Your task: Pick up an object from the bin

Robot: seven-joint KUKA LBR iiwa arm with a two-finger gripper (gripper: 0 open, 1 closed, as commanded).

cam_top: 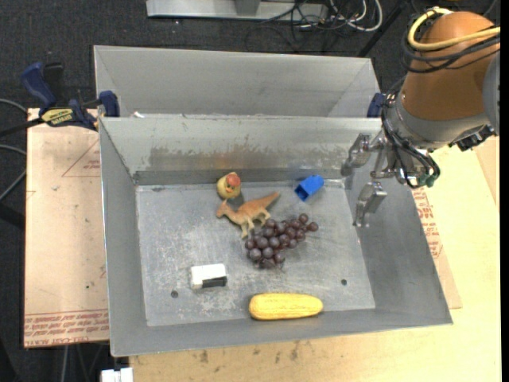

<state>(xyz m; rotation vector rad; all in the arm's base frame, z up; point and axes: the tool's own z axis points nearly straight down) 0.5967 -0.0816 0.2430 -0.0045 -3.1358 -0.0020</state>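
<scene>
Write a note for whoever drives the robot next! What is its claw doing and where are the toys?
Gripper: open, holding nothing, over the right side of the bin.
Things: blue block nearest, by the back wall; orange toy dinosaur and small yellow-red rubber duck left of it; purple grapes mid-floor; white block and yellow corn cob at the front.
Done: nothing picked yet.
Left: choose one thing, close on it, lift it out.

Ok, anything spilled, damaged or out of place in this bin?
Nothing stands out. The corn, grapes, dinosaur, yellow toy, blue block and white block all lie loose on the floor of the bin. None is over the rim or visibly damaged.
</scene>
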